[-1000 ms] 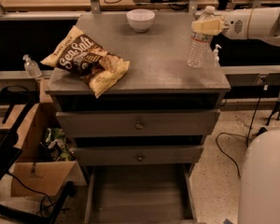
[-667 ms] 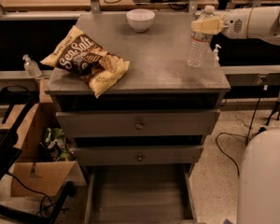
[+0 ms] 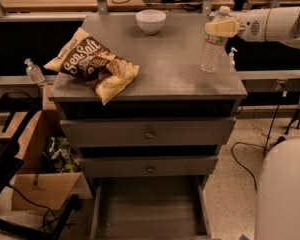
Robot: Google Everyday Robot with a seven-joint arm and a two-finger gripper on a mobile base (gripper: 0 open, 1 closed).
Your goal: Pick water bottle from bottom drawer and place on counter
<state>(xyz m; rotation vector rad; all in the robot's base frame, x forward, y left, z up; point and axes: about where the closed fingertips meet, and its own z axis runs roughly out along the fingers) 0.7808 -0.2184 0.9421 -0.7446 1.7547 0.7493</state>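
Note:
The water bottle (image 3: 210, 54), clear and ribbed with a white cap, stands upright on the counter (image 3: 175, 69) near its right edge. My gripper (image 3: 221, 26) reaches in from the right on a white arm and sits around the bottle's shoulder, just below the cap. The bottom drawer (image 3: 147, 209) is pulled open at the foot of the cabinet, and its bare floor shows nothing in it.
A bag of sea salt chips (image 3: 92, 64) lies on the counter's left side and a white bowl (image 3: 150, 20) at its back. Two closed drawer fronts (image 3: 149, 132) sit below. A cardboard box (image 3: 45, 189) stands on the floor left, my white base (image 3: 285, 194) right.

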